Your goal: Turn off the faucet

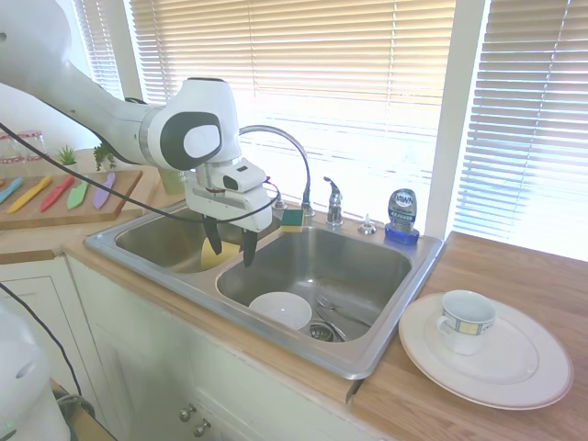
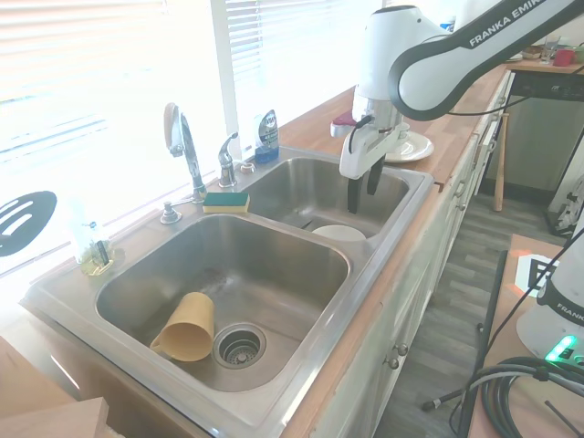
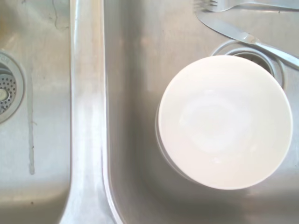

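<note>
Your gripper (image 1: 231, 245) hangs over the divider of the double sink (image 1: 386, 340), pointing straight down, with its fingers (image 1: 213, 241) apart and nothing between them. The step in hand looks like the approach to the lever handle (image 1: 333, 200), so you would do well to lift first and then travel toward the far rim, rather than sliding low across the basin where the white bowl (image 1: 280, 310) and the cutlery (image 1: 335, 312) lie. Come at the handle with the fingers spread enough to straddle it, or set one finger against its raised end, and push it down gently; a chrome lever is slick and will likely slip off a glancing touch. Watch the faucet (image 1: 283, 147) as you go: its tall curved spout arches just beside the gripper body, on the far side, and could be clipped on the way. The handle stands on the far rim, right of the spout's base and well apart from your fingers, between the green and yellow sponge (image 1: 292, 219) and a small chrome stub (image 1: 367, 224). The blue soap bottle (image 1: 401, 215) stands further right. I cannot tell whether water is running.
</note>
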`<state>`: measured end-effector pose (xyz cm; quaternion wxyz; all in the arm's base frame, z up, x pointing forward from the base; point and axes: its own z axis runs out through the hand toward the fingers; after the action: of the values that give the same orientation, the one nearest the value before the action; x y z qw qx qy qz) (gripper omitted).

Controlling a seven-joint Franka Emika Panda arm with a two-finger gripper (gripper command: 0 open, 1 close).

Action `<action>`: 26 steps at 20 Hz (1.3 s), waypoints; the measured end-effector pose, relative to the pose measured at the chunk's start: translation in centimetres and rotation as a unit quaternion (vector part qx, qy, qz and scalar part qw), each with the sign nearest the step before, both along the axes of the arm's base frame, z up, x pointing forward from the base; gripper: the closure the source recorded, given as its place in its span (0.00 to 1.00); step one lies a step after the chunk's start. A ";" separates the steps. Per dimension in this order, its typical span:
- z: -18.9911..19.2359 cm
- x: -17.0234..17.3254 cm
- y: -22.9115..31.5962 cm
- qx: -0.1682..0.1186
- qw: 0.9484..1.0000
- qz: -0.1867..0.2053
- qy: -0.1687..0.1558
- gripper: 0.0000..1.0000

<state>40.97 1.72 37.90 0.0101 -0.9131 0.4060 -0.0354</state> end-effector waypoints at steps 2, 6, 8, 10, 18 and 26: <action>-0.2 0.2 0.0 0.000 1.000 0.000 0.008 0.00; -0.3 0.3 0.0 0.001 1.000 0.000 0.009 1.00; -0.1 0.4 0.0 0.001 1.000 0.000 0.007 1.00; 0.0 0.6 0.0 0.001 1.000 0.000 0.006 1.00; 0.2 1.5 -0.4 0.002 1.000 -0.006 0.004 1.00; 0.1 1.6 -0.5 0.003 1.000 -0.007 0.006 1.00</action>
<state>42.55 1.20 37.97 0.0098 -0.9103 0.4128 -0.0290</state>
